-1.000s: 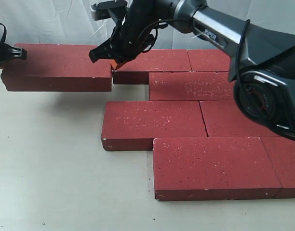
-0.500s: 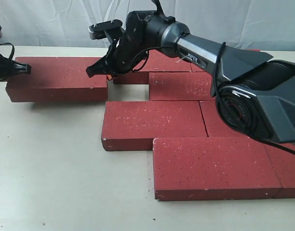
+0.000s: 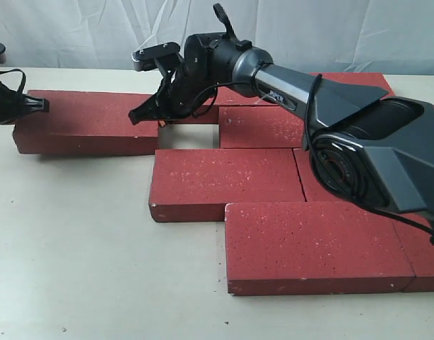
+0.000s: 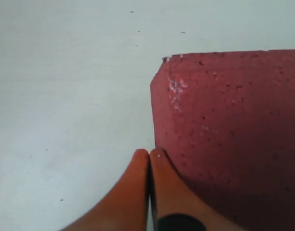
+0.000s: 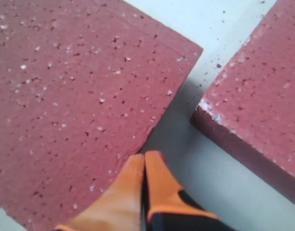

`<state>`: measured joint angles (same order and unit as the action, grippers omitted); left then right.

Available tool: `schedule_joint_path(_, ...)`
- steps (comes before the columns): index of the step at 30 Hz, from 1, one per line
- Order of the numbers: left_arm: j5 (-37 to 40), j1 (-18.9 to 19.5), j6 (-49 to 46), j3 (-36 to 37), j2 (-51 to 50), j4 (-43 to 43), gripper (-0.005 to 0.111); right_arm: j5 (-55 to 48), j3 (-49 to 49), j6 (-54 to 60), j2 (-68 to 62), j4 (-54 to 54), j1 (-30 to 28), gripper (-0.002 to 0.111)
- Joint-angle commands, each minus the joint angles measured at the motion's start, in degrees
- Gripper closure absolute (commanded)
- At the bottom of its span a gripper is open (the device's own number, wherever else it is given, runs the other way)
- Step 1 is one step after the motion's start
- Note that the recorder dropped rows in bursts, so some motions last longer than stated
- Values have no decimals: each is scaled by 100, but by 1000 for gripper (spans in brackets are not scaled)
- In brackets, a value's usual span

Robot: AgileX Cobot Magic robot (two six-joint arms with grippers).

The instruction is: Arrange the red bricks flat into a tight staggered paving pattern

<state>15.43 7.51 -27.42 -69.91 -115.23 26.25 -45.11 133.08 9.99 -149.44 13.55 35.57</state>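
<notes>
Looking across the worktop (image 3: 75, 269), the red bricks (image 3: 227, 177) are seen lying flat in stepped rows, packed edge to edge from the middle out to the right edge and the near right corner. One loose brick (image 3: 86, 120) is held flat between the two grippers, being lowered just above the worktop near the far edge toward the far left corner, with a narrow gap between its right end and the paved rows. The left gripper (image 3: 41, 105) is found at that brick's left end. Its orange fingers (image 4: 138, 192) are pressed tightly together, nothing is pinched between them, and the tips are pressed against the short end face. At the other end, the right gripper (image 3: 135, 117) is stretched across the middle and held at the loose brick's right-hand corner. Its fingers (image 5: 123, 192) are likewise squeezed together with nothing between them, and the tips are placed at the brick's edge beside the gap. The brick is held up by the press of the tips at both ends.
</notes>
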Motion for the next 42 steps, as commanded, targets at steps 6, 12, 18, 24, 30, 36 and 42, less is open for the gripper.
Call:
schedule_joint_path(6,81,30,29,21,-6,206,107,-207,23,-539,119,-431,154,109)
schedule_joint_path(12,123,448,52,21,-6,231,107,-446,35,-742,251,-923,154,109)
schedule_joint_path(18,185,625,52,21,-6,285,107,-753,35,-921,439,-1171,154,109)
schedule_joint_path(24,109,636,30,21,-30,667,107,-1096,-1,-999,905,-1470,154,109)
schedule_joint_path(30,123,615,-21,-202,-457,789,107,-1133,-1,-207,945,-497,154,109)
schedule_joint_path(36,186,591,-21,-564,-866,1070,107,-1197,-1,-164,907,-774,154,109)
schedule_joint_path(42,483,591,-527,-880,-1044,1377,107,-765,-1,-565,858,-1198,31,109)
